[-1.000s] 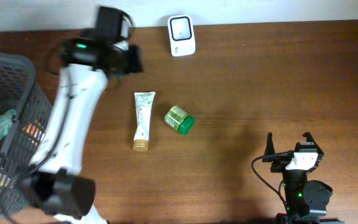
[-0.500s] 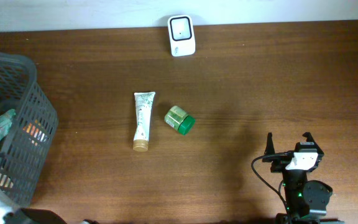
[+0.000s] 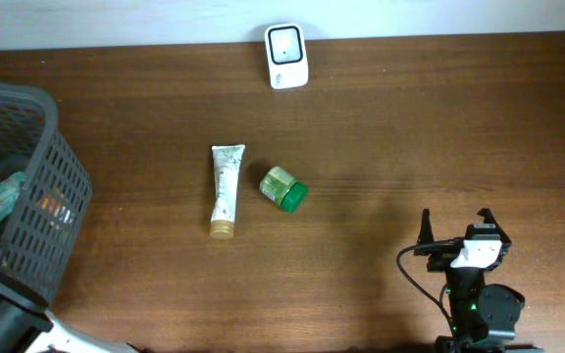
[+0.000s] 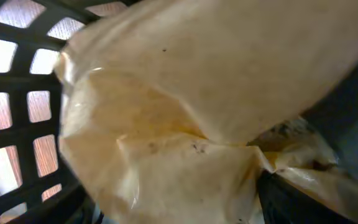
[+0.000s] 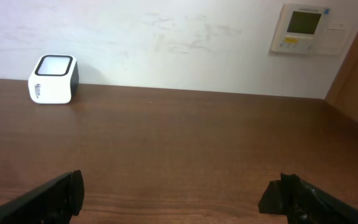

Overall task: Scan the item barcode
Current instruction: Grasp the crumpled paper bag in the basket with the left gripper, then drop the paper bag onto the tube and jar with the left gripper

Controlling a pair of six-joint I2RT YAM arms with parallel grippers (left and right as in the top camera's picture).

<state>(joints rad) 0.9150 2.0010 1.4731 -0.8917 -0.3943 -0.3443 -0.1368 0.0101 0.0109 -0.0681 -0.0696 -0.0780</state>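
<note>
Left arm [image 3: 3,328] reaching into a basket [image 3: 42,167] of goods while a barcode scanner [image 3: 287,57] waits at the back edge of the bench [image 3: 410,127].

The scanner stands apart from everything else, probably so an item can be held over its window. In front of the scanner lie a white tube [image 3: 228,189] and a green-lidded jar [image 3: 283,188], near each other but not touching. Far to the scanner's left, inside the basket, a crumpled tan packet [image 4: 185,112] fills the left wrist view; it is likely the item to be scanned. The left gripper can only faintly be made out there, but its fingers are apart. Well in front and right of the scanner, the right gripper [image 3: 455,224] sits idle, fingers spread wide, holding nothing.
</note>
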